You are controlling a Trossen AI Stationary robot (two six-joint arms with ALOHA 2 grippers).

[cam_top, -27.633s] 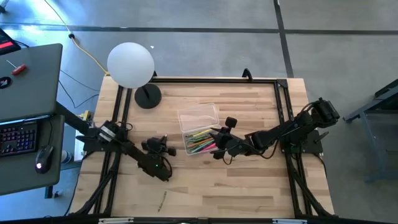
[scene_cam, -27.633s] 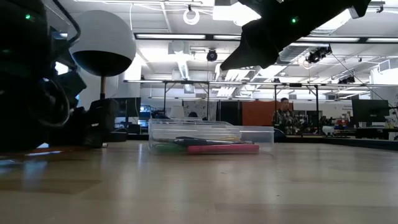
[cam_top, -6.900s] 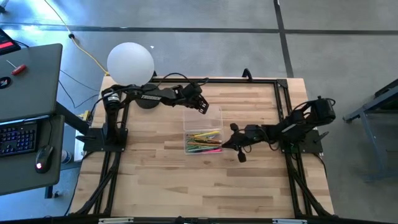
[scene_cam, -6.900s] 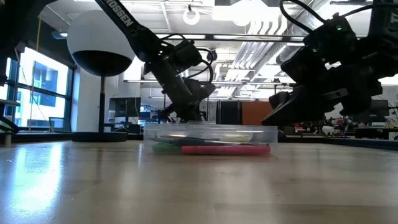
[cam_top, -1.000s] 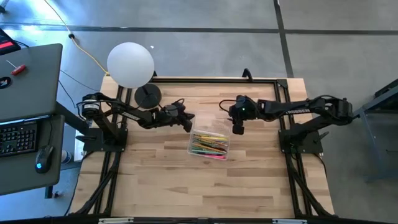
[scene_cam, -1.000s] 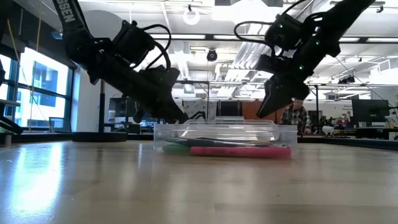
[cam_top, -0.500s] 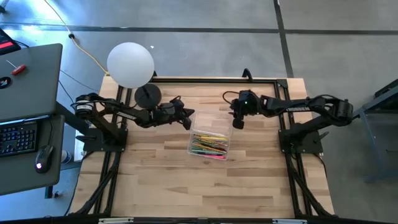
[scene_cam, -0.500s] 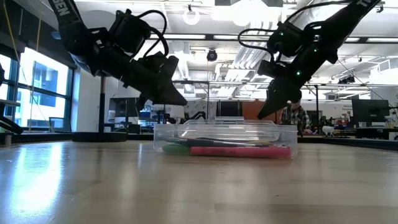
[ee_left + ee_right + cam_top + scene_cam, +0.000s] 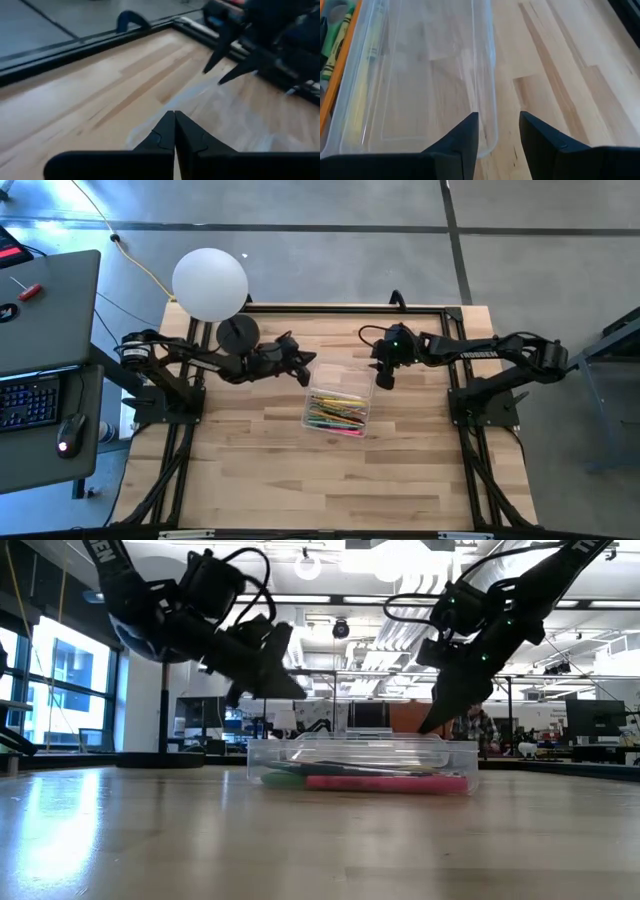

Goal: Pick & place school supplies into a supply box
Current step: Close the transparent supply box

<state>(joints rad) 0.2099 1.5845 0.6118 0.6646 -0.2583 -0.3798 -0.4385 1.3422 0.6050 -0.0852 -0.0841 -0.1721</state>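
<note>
Supply box shifted slightly; left pincer (image 9: 305, 363) lifted, seemingly pressed together; right pincer (image 9: 382, 379) spread.

The high view looks straight down on the whole table (image 9: 400, 470); the low view sits at tabletop height, facing level across it into the room. Both share the supply box (image 9: 337, 408) at mid-table — each wrist view rides its own arm, looking close past dark fingers at the wood
</note>
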